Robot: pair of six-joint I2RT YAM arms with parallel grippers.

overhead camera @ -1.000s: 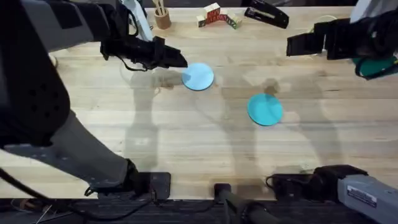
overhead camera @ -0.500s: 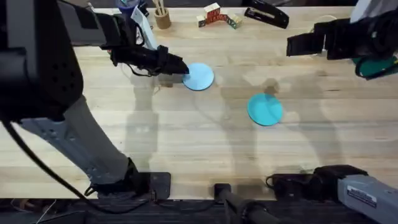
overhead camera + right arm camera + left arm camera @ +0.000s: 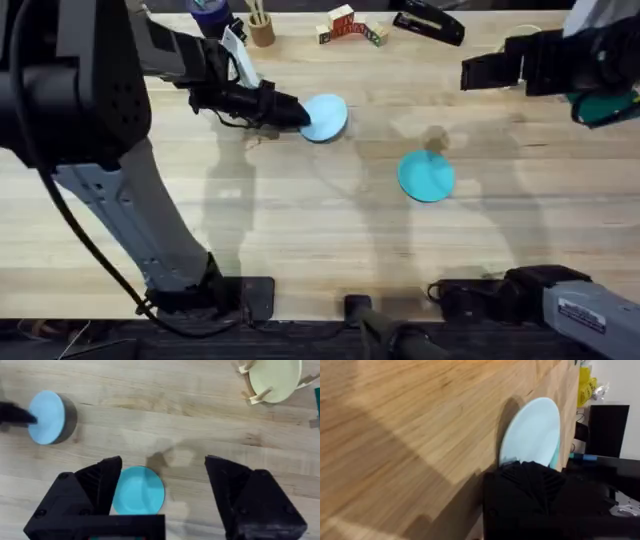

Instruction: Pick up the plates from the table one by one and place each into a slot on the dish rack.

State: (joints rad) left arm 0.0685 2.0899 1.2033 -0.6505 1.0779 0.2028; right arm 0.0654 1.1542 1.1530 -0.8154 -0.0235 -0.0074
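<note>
A pale sky-blue plate (image 3: 327,116) sits at the far middle of the table (image 3: 300,220), raised at one edge over its shadow. My left gripper (image 3: 296,114) is shut and presses on its left rim. The left wrist view shows the same plate (image 3: 532,430) pressed under the tips of my black fingers (image 3: 530,485). A teal plate (image 3: 427,176) lies flat to the right of centre. My right gripper (image 3: 480,72) hovers high at the far right and stands open. In its wrist view the teal plate (image 3: 139,496) lies below the open gripper (image 3: 164,467), the pale plate (image 3: 47,416) farther off. The wooden dish rack (image 3: 250,394) holds a cream-yellow plate (image 3: 275,379).
Along the far edge stand a wooden cup of sticks (image 3: 262,28), some coloured blocks (image 3: 350,25) and a black stapler (image 3: 428,22). The arm bases and cables fill the near edge. Bare wood lies between the two plates and toward the front.
My left gripper moved down, already shut, onto the pale blue plate's rim; the plate shifted slightly right and tipped up. The right arm and the teal plate stayed put.
</note>
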